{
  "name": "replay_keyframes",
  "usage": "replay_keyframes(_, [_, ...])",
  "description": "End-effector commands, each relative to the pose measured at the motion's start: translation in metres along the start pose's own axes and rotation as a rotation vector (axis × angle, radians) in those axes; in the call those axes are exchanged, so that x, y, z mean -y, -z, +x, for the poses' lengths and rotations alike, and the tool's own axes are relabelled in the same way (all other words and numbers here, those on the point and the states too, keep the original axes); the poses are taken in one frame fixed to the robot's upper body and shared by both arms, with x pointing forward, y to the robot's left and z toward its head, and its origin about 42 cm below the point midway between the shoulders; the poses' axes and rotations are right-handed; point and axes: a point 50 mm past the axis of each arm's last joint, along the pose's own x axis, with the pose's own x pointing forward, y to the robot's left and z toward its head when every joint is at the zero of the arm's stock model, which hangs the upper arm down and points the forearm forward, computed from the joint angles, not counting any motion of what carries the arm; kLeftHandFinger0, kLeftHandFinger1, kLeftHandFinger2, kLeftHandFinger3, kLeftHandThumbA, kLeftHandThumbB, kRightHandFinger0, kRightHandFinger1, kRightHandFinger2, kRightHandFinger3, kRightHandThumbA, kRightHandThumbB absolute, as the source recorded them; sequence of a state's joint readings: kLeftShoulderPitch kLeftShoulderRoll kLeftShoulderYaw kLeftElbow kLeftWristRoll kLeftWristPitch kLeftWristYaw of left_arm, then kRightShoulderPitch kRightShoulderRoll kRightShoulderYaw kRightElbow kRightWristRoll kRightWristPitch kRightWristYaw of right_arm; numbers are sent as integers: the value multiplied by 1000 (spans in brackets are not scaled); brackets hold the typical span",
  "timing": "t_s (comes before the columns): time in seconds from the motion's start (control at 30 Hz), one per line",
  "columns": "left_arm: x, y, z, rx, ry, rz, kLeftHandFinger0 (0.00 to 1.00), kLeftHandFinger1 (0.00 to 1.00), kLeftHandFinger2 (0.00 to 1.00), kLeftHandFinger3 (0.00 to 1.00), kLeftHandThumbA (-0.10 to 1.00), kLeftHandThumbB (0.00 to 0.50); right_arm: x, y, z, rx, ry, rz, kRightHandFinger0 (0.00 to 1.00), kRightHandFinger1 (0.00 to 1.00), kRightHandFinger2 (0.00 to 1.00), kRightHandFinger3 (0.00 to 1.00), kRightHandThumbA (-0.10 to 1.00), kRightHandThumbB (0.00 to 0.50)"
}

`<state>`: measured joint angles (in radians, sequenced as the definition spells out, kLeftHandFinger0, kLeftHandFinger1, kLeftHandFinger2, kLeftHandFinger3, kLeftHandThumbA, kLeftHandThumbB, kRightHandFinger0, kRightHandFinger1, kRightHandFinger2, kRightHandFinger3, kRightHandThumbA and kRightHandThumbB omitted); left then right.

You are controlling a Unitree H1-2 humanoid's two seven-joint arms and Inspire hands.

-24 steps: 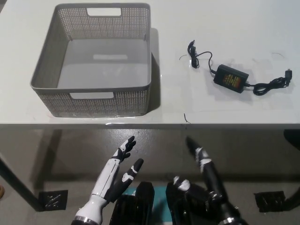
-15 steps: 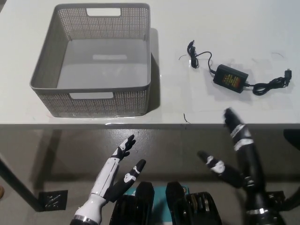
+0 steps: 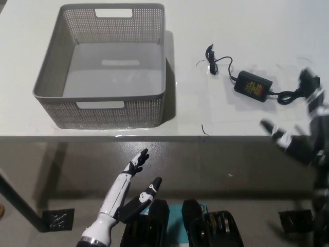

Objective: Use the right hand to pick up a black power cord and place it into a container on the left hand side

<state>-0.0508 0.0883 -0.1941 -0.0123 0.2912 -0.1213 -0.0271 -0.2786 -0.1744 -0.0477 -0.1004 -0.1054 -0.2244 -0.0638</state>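
Note:
A black power cord lies on the white table, its adapter brick (image 3: 252, 86) right of the basket, one thin lead curling up-left and a bundled lead (image 3: 297, 93) trailing right. My black right hand (image 3: 307, 127) hovers open at the table's right front edge, blurred, its fingers spread just beside the bundled lead. The grey perforated basket (image 3: 51, 67) stands empty at the left. My white left hand (image 3: 129, 188) rests open below the table's front edge.
The white table (image 3: 257, 31) ends at a front edge across the middle of the view, with dark floor below. Small scuff marks (image 3: 204, 129) dot the surface near that edge.
My right hand has risen from low below the table edge and swung right, up to the cord's right end. The left hand, cord and basket have stayed put.

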Motion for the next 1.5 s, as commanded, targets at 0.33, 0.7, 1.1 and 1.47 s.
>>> replay_keyframes(0.33, [10,-1,-24,25,-3,-35,1000,1000,1000,1000,710,1,32,4,114,-101,-132,-414,1000,1000,1000,1000,854,334])
replay_keyframes(0.7, [12,0,-29,20,-7,-53,1000,1000,1000,1000,687,5,18,5,189,-173,-326,-832,1000,1000,1000,1000,856,479])
replay_keyframes(1.1, [12,1,-28,13,-5,-42,1000,1000,1000,1000,709,0,16,15,228,-371,-527,-974,1000,1000,1000,1000,862,500])
replay_keyframes(1.47, [8,-2,-20,28,3,-32,1000,1000,1000,1000,716,0,15,30,238,-487,-605,-1042,1000,1000,1000,1000,778,500])
